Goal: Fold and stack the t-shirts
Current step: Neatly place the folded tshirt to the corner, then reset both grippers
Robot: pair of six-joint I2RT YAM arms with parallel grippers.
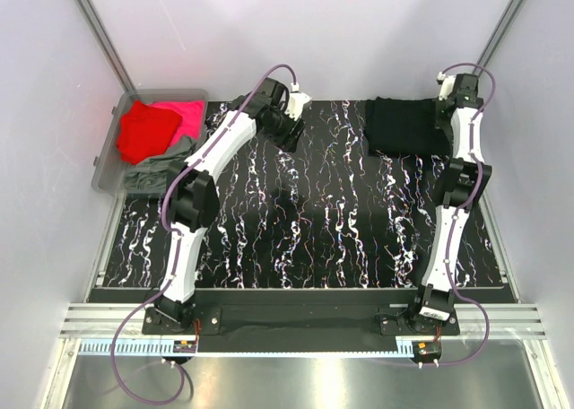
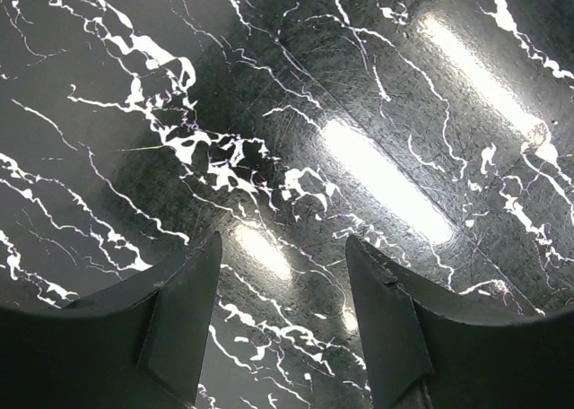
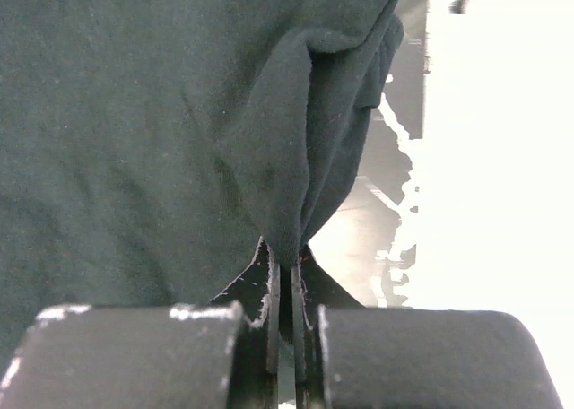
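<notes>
– Since the black shirt (image 1: 404, 126) lies at the far right of the table (image 1: 314, 239), folded into a rough block, is it held?
– Yes. The right gripper (image 3: 285, 258) is clamped on a raised pleat near the shirt's right edge. The wrist view shows the jaws nearly together with cloth between them.
– How will it handle?
– Judged soft, light and limp. It creases where pinched and should sag from any single hold. A grip on a hem or corner, not mid-panel, looks best for drawing it flat. One pinch may lift only the top layer.
– The other gripper?
– The left gripper (image 2: 282, 248) hangs over bare table at the far middle, fingers spread, nothing between them. It is well apart from the black shirt.
– Remaining stock?
– A red shirt (image 1: 143, 131), a pink shirt (image 1: 186, 115) and a grey-green shirt (image 1: 157, 171) sit bunched in a bin (image 1: 106, 162) at the far left, the grey-green one nearest the arms. None is folded, by my reading.
</notes>
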